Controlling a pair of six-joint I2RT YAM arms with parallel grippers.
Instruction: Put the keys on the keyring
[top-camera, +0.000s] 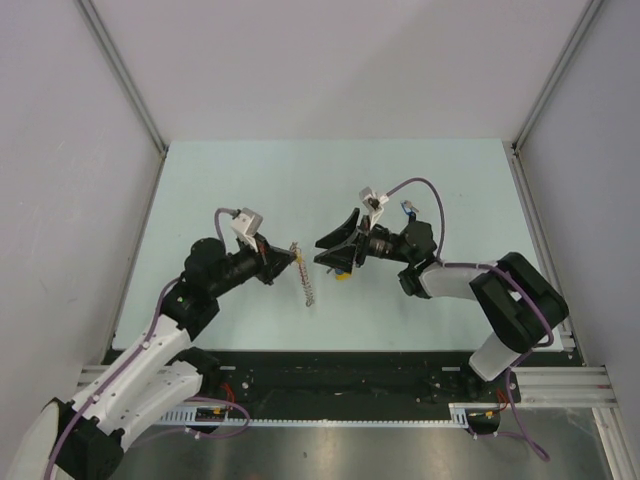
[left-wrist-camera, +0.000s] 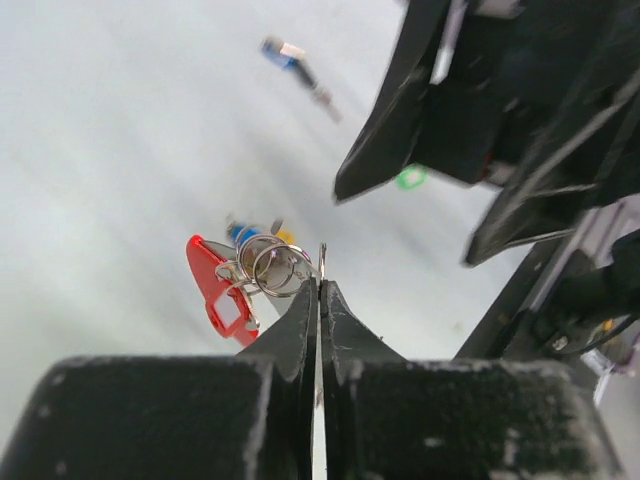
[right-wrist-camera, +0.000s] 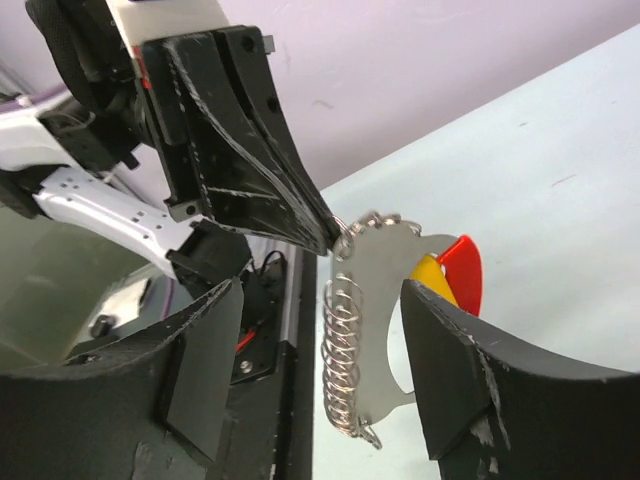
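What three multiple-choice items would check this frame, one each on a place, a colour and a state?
1. The loose blue key lies on the table: A at its left edge; B by the right arm; C at its far edge.
2. The tag on the keyring is: A green; B white; C red.
3. The left end effector is: A shut on the keyring; B open; C shut on a loose key.
Key: 1 B, the top view shows it beside that arm's wrist; 2 C, red in both wrist views; 3 A, its fingers pinch a ring.
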